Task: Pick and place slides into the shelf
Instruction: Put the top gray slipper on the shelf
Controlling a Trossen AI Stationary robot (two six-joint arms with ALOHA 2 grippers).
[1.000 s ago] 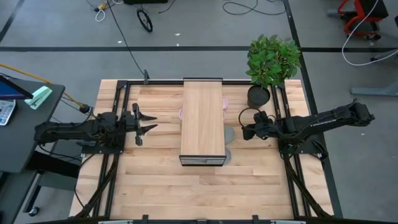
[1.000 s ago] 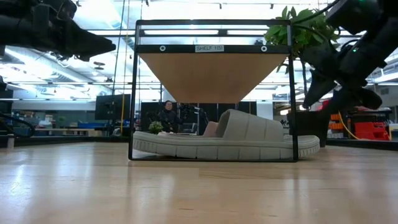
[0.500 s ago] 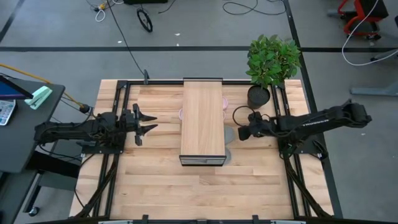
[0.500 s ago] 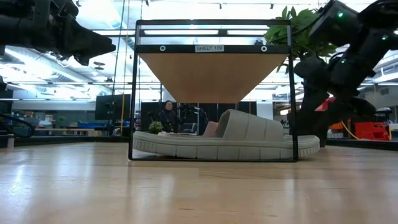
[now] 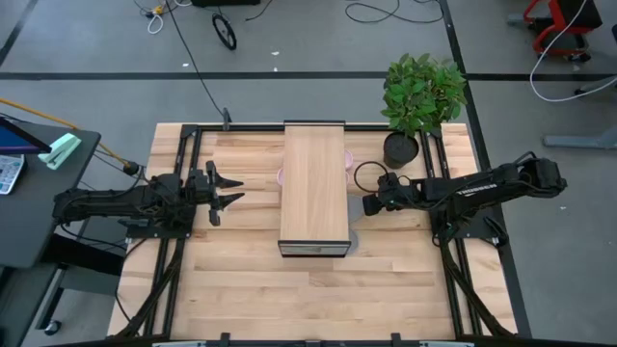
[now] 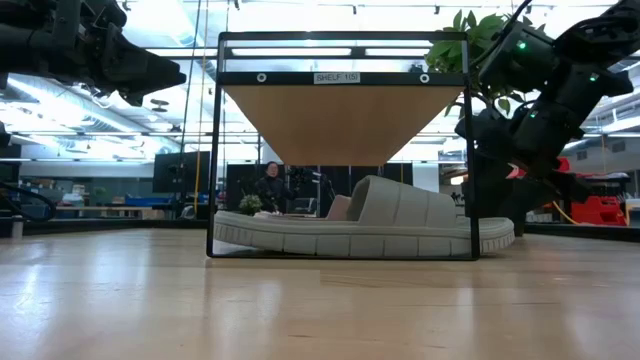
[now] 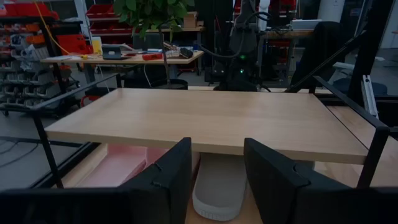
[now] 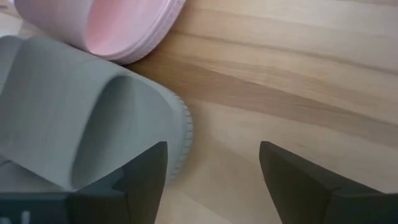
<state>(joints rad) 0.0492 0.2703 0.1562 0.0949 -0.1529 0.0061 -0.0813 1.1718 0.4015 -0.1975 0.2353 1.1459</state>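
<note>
Shelf (image 5: 313,188) is standing at the middle of the tabletop (image 5: 241,280), its light plank top resting on a dark metal frame. In the low view a grey slide (image 6: 360,228) is lying on the tabletop under the plank, within the frame, with its toe end poking out past the right-hand post. In the left wrist view a second grey slide (image 7: 217,190) and a pink slide (image 7: 121,171) are lying side by side beneath the plank. In the right wrist view another pink slide (image 8: 106,25) is lying just beside a grey one (image 8: 74,124), their edges close together; I cannot tell whether they are touching.

My right gripper (image 5: 371,204) is reaching in low at the shelf's right side, near the grey sole that is showing there. Its fingers (image 8: 298,180) are standing released, apart, with one just over the grey slide's edge and bare wood showing between them. Nothing is being grasped.

My left gripper (image 5: 229,190) is hanging raised off the tabletop, well apart from the shelf on its left side, pointing toward it, fingers spread and grasping nothing.

A potted plant (image 5: 419,96) is standing at the far right corner.
</note>
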